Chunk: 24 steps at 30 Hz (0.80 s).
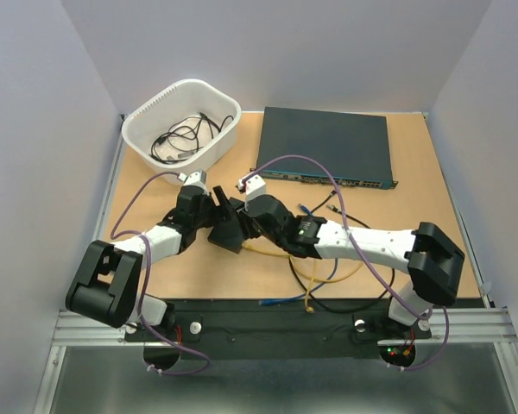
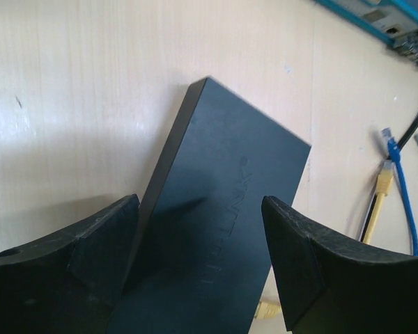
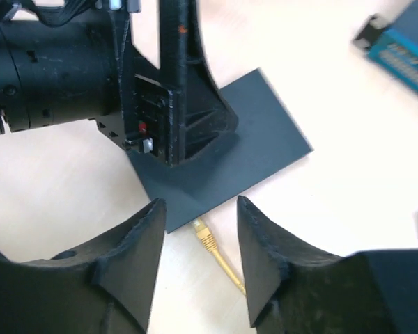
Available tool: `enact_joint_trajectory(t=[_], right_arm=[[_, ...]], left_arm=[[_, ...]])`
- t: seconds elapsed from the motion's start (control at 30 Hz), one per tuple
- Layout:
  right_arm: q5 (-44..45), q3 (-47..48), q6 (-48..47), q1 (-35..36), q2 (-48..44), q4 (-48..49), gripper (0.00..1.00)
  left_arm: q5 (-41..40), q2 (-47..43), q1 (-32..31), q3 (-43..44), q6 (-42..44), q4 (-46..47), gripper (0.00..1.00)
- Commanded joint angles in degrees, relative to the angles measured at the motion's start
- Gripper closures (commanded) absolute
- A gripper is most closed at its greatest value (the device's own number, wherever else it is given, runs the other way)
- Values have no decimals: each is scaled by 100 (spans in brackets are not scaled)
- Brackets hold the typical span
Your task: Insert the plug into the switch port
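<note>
the box (image 1: 227, 231) lies just left of the worktop's middle, left gripper (image 2: 200, 209) bracketing it — pinched or not, i cannot tell. right gripper (image 3: 200, 209) hangs spread and empty over the plug (image 3: 207, 239) by the box's near edge. pickup comes next: drop, clamp it — port unseen.

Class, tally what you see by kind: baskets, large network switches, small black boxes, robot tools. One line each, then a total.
White basket: 1
Large network switch: 1
Small black box: 1
Tools: 2 (left tool, right tool)
Total: 5
</note>
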Motion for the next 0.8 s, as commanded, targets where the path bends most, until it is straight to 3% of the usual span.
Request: enact_joint_trajectory(t=[0.0,0.1,0.37,0.77], right_arm=[[742,-192,338,-29,-382,-190,48],[936,-464,759,-318,-654,-515,45],[119,-1142,1472,-1566,-1041,-805,47],[-128,-1054,1727,-1980,-312,-911,50]], left_arm=[[-156,40,-19,462,241,83,18],[-104,242,-27,637,312,188,18],[476,962,-27,963,250,548,18],[1101,1051,-98,805,338,1138,18]])
